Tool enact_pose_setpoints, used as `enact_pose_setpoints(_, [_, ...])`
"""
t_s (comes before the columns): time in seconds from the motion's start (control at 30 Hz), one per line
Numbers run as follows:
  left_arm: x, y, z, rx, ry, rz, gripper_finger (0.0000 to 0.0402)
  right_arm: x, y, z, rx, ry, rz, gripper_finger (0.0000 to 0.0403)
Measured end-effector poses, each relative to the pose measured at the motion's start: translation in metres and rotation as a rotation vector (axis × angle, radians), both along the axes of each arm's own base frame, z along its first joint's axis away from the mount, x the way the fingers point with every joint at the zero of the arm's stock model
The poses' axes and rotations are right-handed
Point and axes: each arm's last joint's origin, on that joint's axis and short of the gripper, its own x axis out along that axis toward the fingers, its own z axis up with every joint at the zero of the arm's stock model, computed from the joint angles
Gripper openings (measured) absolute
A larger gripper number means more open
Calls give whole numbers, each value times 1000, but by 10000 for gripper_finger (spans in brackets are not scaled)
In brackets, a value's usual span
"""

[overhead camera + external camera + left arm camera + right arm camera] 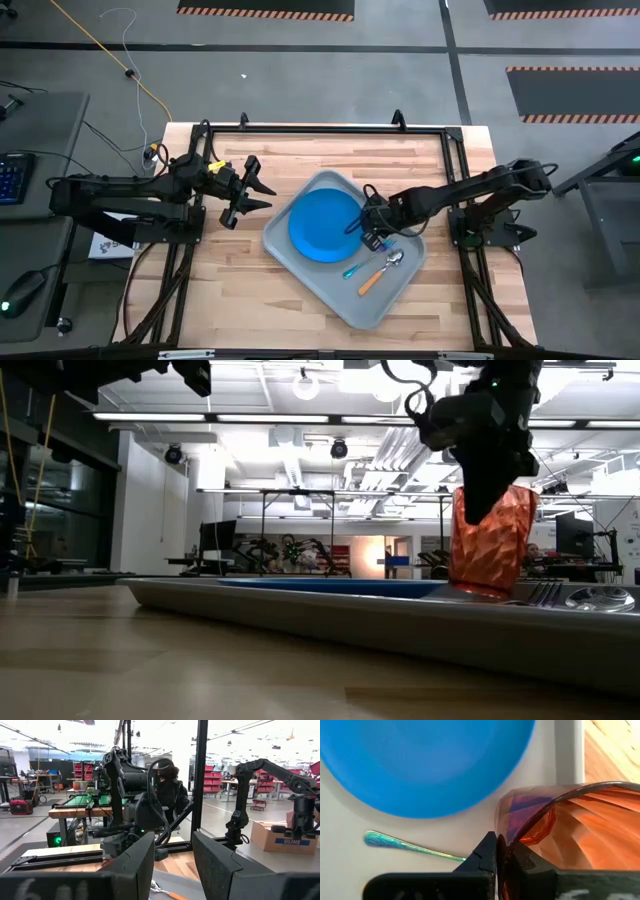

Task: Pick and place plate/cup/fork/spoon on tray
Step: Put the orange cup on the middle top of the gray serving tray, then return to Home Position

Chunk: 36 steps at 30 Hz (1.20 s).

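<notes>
One tray (pixel 300 258) on worktop (pixel 230 290) holds one plate (pixel 322 226), one fork (pixel 356 268), one spoon (pixel 380 270). Right pincer (pixel 504 851) grips the one cup (pixel 490 540) by its rim; left pincer (pixel 256 195) partly open, idle.

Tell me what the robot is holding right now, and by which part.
The right tool pinches the cup by its rim, one finger inside, one outside, over the tray. The left tool holds nothing.

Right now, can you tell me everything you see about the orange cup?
The cup is a small see-through red-orange tumbler with a faceted, rippled wall, plastic by its look. It stands upright on the grey tray, beside the blue plate, near the fork. The right tool pinches its rim, one finger inside and one outside.
</notes>
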Motion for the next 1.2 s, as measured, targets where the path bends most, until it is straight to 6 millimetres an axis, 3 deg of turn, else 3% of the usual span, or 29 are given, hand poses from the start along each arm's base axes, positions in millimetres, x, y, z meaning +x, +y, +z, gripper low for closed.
enact_pose_setpoints(0.4, [0,0,0,0,-1,-1,124,4,1,-6,-10,18,18,1])
enact_pose_setpoints(0.87, [0,0,0,-1,0,-2,124,5,1,-6,-4,1,41,38])
enact_pose_setpoints(1.2, [0,0,0,-1,0,-2,124,5,1,-6,6,6,29,116])
